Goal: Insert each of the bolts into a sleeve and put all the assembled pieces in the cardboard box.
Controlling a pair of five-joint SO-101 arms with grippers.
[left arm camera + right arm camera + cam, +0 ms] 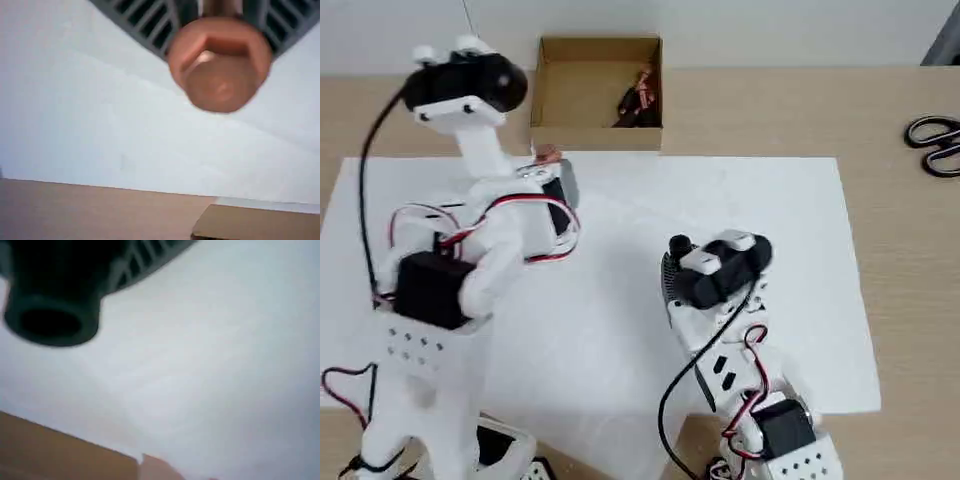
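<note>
My left gripper (546,168) hangs just in front of the cardboard box (548,95), shut on a copper bolt (547,154). In the left wrist view the bolt's hex head (220,65) faces the camera under the ribbed fingers (145,20), with a corner of the box (250,222) beyond. My right gripper (670,272) is over the middle of the white sheet, shut on a black sleeve (50,320) whose open end faces the camera. Several assembled pieces (638,100) lie in the box's right half.
A white paper sheet (760,200) covers the work area on the wooden table (900,260). Scissors (935,143) lie at the far right, off the sheet. The two arms stand about a hand's width apart.
</note>
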